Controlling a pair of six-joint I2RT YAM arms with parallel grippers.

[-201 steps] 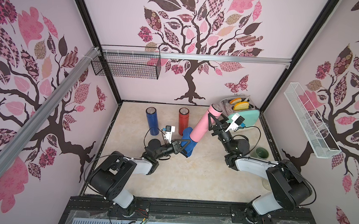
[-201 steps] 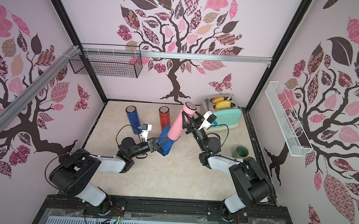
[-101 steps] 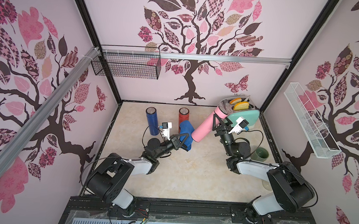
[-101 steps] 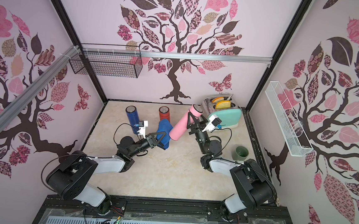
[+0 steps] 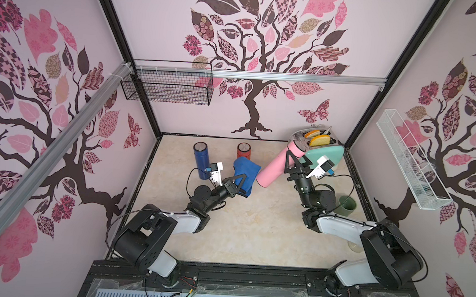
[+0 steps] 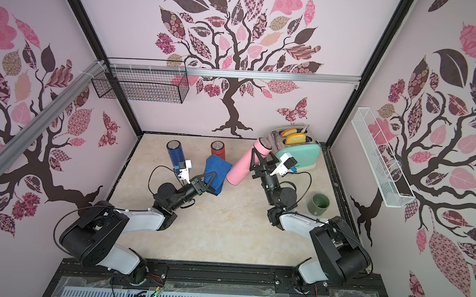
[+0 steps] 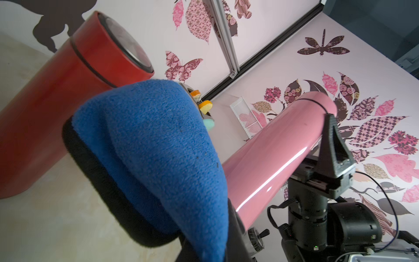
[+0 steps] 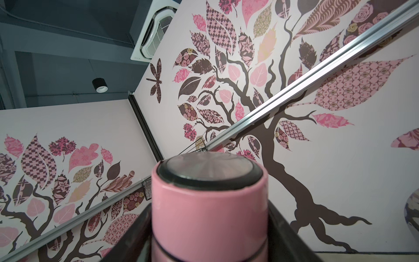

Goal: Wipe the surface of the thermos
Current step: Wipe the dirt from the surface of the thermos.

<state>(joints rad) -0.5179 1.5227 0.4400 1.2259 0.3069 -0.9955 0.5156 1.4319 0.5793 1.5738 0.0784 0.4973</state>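
Observation:
A pink thermos [image 5: 277,166] [image 6: 244,164] hangs tilted in both top views, its capped end toward the back right. My right gripper [image 5: 293,166] [image 6: 260,163] is shut on its upper body, and the right wrist view shows the thermos [image 8: 208,215] filling the space between the fingers. My left gripper [image 5: 240,183] [image 6: 210,181] is shut on a folded blue cloth [image 5: 245,174] [image 6: 216,172]. The cloth stands beside the thermos's lower end; whether they touch I cannot tell. In the left wrist view the cloth [image 7: 158,147] hides the jaws, with the thermos [image 7: 272,154] behind.
A blue thermos [image 5: 201,159] and a red one [image 5: 243,151] stand at the back. A mint toaster [image 5: 321,152] with bread is at the back right, a green cup [image 5: 346,205] near my right arm. A black wire basket [image 5: 166,88] and white rack [image 5: 410,161] hang on the walls.
The right gripper has carried the pink thermos a little to the right. The left gripper has raised the blue cloth from under the thermos's lower end to its left side.

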